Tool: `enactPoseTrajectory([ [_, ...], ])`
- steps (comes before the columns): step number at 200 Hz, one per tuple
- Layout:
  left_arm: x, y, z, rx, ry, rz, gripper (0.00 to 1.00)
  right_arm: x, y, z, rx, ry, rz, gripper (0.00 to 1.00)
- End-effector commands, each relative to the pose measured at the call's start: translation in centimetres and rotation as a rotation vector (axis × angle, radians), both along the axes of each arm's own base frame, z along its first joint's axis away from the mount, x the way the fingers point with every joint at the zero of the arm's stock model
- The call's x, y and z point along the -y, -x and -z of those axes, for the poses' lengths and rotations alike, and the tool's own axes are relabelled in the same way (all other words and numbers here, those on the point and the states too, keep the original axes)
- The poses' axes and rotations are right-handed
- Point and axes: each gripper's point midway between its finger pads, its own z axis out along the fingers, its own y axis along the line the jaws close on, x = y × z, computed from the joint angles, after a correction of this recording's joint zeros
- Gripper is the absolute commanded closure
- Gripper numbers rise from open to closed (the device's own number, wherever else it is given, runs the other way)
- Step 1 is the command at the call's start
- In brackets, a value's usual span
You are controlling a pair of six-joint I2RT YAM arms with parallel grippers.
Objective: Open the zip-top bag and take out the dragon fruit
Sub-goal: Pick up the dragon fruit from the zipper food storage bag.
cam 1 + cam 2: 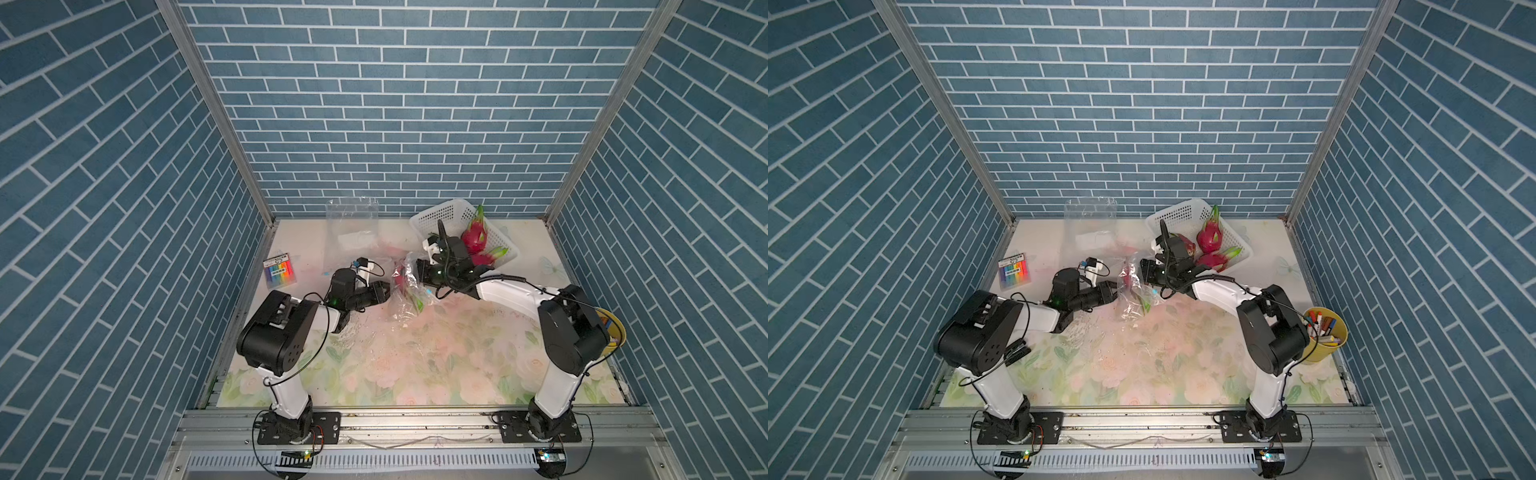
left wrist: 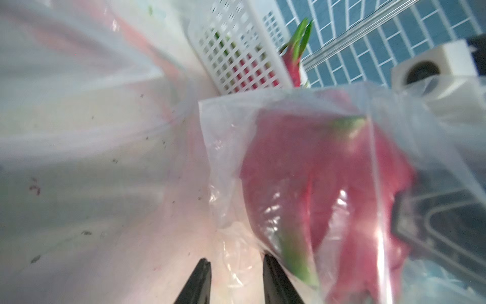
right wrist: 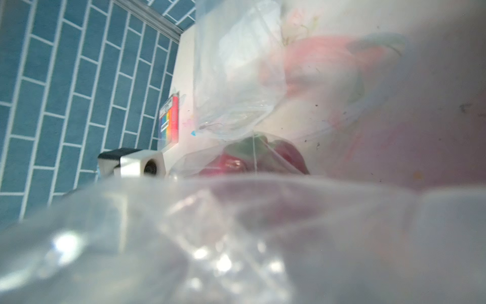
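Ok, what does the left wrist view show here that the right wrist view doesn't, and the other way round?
Only the left wrist view: the left gripper with its jaws apart, the white basket, and a second dragon fruit showing past the basket.
Only the right wrist view: the colour-striped card lying by the wall, and a second clear bag farther back.
Both: the bagged dragon fruit seen through the zip-top bag, and the blue brick wall.
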Motion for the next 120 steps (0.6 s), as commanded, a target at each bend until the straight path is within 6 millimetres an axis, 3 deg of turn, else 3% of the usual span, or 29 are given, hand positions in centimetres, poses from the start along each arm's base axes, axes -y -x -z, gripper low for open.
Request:
enactPoseTrajectory([
  [1,-0.6,-0.4,-3.9,0.097,0.052,-0.003,0.54,1.4,2.5,-2.6,0.022,0.03,-0.118,0.29],
  [52,0.4,1.0,-10.6,0.228,0.226,0.09,0.39,4.2,4.5,-7.8,0.076,-0.083,-0.24,0.29],
  [80,0.7,2.3,-13.1,0.275,0.318,0.147,0.33,5.4,4.7,-8.0,0.088,-0.083,-0.259,0.29],
  [120,1.0,2.7,-14.7,0.288,0.407,0.172,0.3,5.6,5.2,-8.2,0.113,-0.106,-0.268,0.29],
])
